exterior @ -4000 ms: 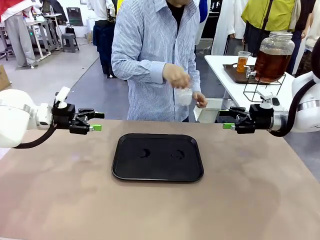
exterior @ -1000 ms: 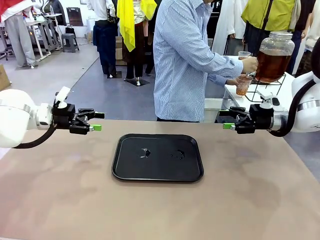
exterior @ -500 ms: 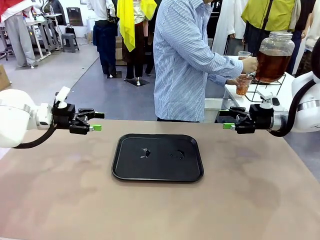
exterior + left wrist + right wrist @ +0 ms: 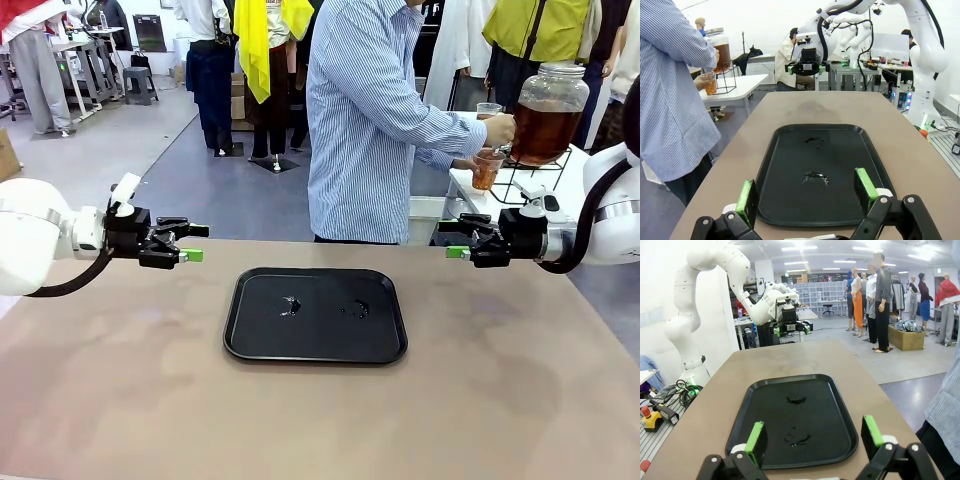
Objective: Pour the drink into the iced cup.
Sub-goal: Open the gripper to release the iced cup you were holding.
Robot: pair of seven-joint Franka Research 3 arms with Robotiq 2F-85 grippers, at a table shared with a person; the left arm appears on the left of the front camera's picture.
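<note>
Hovering apart, your left pincer (image 4: 193,243) and right pincer (image 4: 453,240) gape empty beside the black rectangular tray (image 4: 316,314) (person (image 4: 375,120) fills a clear plastic cup (image 4: 487,168)).

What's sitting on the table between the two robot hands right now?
The black tray, holding small wet patches, lies between the left hand and right hand in the front view.

The right gripper (image 4: 811,436) has its green-padded fingers (image 4: 756,437) spread wide with nothing between them, above the near edge of a black tray (image 4: 840,405) on the tan table (image 4: 755,365). Two small wet smears (image 4: 797,400) mark the tray's floor. Across the table the left gripper (image 4: 789,328) faces back, and a striped sleeve (image 4: 946,410) edges in at the right.
</note>
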